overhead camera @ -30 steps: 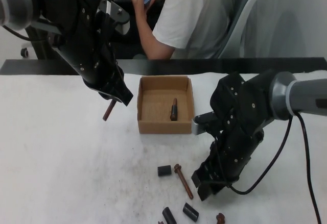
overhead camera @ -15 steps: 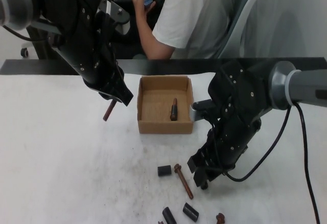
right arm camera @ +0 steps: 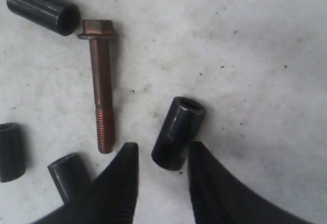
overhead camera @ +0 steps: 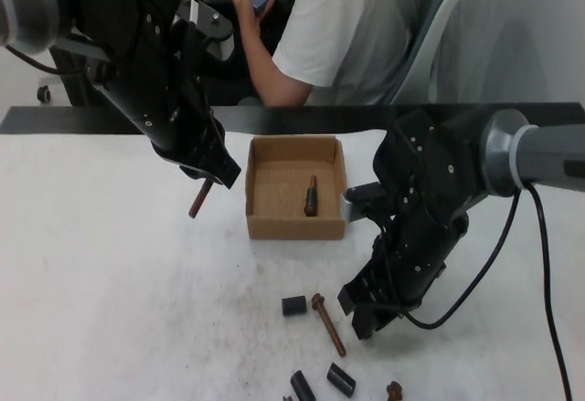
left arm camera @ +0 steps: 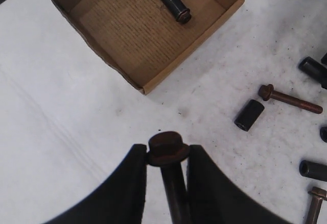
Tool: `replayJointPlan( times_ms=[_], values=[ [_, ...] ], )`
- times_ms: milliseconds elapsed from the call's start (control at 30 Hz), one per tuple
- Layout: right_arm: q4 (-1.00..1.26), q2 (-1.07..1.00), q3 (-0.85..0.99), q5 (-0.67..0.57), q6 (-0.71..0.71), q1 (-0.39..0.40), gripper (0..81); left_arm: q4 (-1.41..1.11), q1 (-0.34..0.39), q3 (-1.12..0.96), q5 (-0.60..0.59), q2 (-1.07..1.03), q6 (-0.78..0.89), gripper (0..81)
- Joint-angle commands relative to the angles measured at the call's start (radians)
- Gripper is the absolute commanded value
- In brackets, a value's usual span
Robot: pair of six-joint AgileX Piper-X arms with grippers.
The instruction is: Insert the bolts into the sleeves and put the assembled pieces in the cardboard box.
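Showing the left hand (left arm camera: 167,155) pinching a bolt (left arm camera: 174,193) just under its head, above the tabletop (overhead camera: 110,310) beside the cardboard box (overhead camera: 297,228), which holds one assembled piece (overhead camera: 311,196). The right hand (right arm camera: 162,150), spread open, straddles one end of a sleeve (right arm camera: 180,127) lying on the tabletop. Rigid, smooth and round, the sleeve probably rolls easily; a grip across mid-barrel seems safest. Since a second earlier the right arm has moved only slightly; the left barely shifted.
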State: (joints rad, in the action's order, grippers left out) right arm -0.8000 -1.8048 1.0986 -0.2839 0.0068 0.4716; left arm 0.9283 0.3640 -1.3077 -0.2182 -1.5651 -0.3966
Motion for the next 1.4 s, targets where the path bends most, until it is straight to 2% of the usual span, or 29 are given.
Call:
replayJointPlan(
  times_ms=[0, 700, 800, 933, 1133, 1367],
  values=[
    [-0.001, 0.000, 0.009, -0.006, -0.015, -0.005, 26.9, 0.003, -0.003, -0.010, -0.005, 0.018, 0.009, 0.0],
    [0.032, -0.040, -0.011, -0.032, 0.001, -0.005, 26.7, 0.003, -0.003, -0.010, -0.005, 0.018, 0.009, 0.0],
    [0.039, -0.040, -0.011, -0.029, 0.001, -0.005, 19.6, 0.003, -0.003, -0.010, -0.005, 0.018, 0.009, 0.0],
    [0.053, -0.040, -0.011, -0.029, -0.007, -0.003, 0.2, 0.003, -0.003, -0.010, -0.005, 0.018, 0.009, 0.0],
    [0.060, -0.040, -0.011, -0.027, -0.007, -0.003, 0.8, 0.003, -0.003, -0.010, -0.005, 0.018, 0.009, 0.0],
    [0.048, 0.024, -0.007, -0.051, -0.116, -0.006, 0.8, 0.003, -0.003, -0.010, -0.008, 0.025, 0.012, 0.0]
  ],
)
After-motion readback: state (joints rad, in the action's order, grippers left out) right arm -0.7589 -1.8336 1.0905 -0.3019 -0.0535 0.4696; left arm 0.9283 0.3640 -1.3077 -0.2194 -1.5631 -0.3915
